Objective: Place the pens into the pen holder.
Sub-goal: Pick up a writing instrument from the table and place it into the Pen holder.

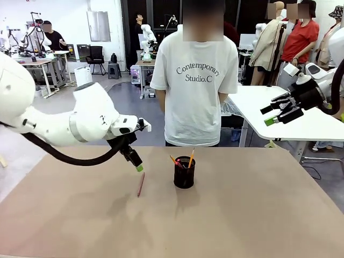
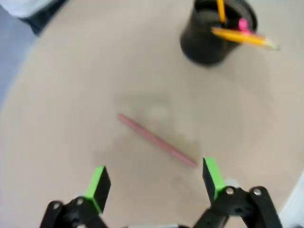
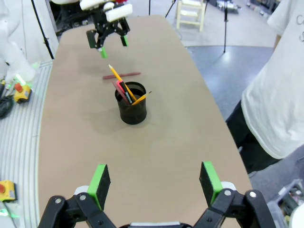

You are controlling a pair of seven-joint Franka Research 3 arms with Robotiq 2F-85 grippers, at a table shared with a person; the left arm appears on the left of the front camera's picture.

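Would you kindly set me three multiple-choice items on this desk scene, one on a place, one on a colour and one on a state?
1. Where is the reddish-brown pen?
A. flat on the table
B. in the cup
C. in the person's hand

2. What colour is the cup?
A. white
B. black
C. blue

3. How is the left end effector?
A. shut on a pen
B. open above the pen
C. inside the cup

Answers:
1 A, it lies on the bare tabletop beside the cup.
2 B, the mesh is black.
3 B, its green fingers stand apart with nothing between them.
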